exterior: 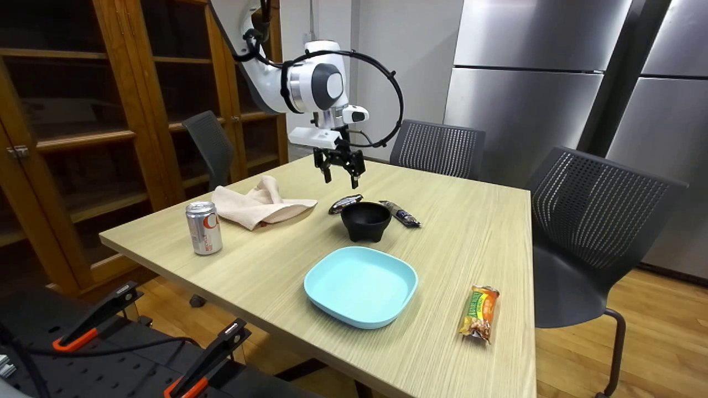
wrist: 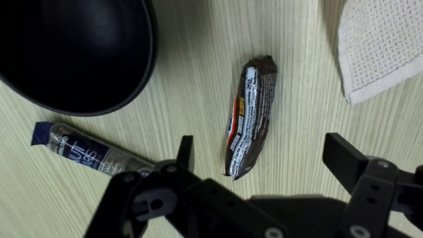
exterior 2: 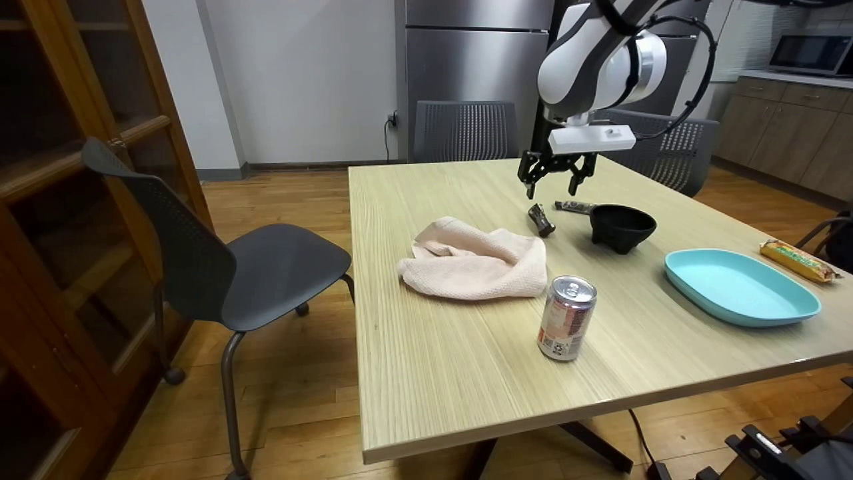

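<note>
My gripper (wrist: 259, 141) is open and empty above the table, its fingers wide apart. It also shows in both exterior views (exterior: 341, 181) (exterior 2: 552, 193). A brown-wrapped candy bar (wrist: 251, 119) lies on the table below and just ahead of the fingers, between their lines; it shows in both exterior views (exterior: 345, 204) (exterior 2: 541, 221). A blue and silver nut bar (wrist: 89, 150) lies left of it in the wrist view, its end hidden behind the left finger. A black bowl (wrist: 145, 59) stands beside both bars, also in both exterior views (exterior: 366, 221) (exterior 2: 621, 230).
A pale pink cloth (exterior: 260, 204) lies crumpled near a silver can (exterior: 204, 228). A light blue plate (exterior: 360, 284) and an orange and green granola bar (exterior: 480, 313) lie on the wooden table (exterior 2: 426, 373). Dark chairs (exterior: 597, 232) stand around the table.
</note>
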Robot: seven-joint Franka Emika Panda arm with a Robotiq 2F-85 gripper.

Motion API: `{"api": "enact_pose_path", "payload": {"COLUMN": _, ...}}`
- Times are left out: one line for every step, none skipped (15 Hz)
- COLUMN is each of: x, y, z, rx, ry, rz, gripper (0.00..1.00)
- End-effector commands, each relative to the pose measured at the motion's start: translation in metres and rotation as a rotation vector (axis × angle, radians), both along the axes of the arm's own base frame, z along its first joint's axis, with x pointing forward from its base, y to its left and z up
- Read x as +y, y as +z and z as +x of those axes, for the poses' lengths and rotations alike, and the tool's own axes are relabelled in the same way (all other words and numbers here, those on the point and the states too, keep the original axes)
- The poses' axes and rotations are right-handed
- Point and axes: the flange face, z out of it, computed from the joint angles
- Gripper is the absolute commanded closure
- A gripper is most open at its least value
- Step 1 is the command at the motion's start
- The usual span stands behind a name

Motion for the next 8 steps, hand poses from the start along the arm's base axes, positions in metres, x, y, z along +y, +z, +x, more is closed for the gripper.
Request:
{"api": "enact_pose_path", "payload": {"x": -0.003, "y": -0.018, "z": 0.015, "rx": 0.026, "ry": 0.002, "rz": 0.015, "gripper": 0.0}}
{"api": "enact_pose_path", "payload": {"x": -0.005, "y": -0.024, "z": 0.017, "rx": 0.031, "ry": -0.001, "rz": 0.018, "gripper": 0.0}}
{"api": "enact_pose_path", "payload": {"x": -0.006, "y": -0.03, "z": 0.019, "rx": 0.041, "ry": -0.006, "rz": 0.015, "gripper": 0.0}}
{"api": "enact_pose_path", "payload": {"x": -0.008, "y": -0.036, "z": 0.02, "rx": 0.052, "ry": -0.01, "rz": 0.016, "gripper": 0.0}}
{"api": "enact_pose_path", "payload": {"x": -0.01, "y": -0.041, "z": 0.021, "rx": 0.063, "ry": -0.015, "rz": 0.017, "gripper": 0.0}}
{"api": "enact_pose_path", "payload": {"x": -0.011, "y": -0.045, "z": 0.022, "rx": 0.071, "ry": -0.016, "rz": 0.015, "gripper": 0.0}}
{"api": "enact_pose_path", "payload": {"x": -0.012, "y": -0.048, "z": 0.022, "rx": 0.078, "ry": -0.016, "rz": 0.012, "gripper": 0.0}}
{"api": "enact_pose_path", "payload": {"x": -0.014, "y": -0.051, "z": 0.023, "rx": 0.084, "ry": -0.019, "rz": 0.012, "gripper": 0.0}}
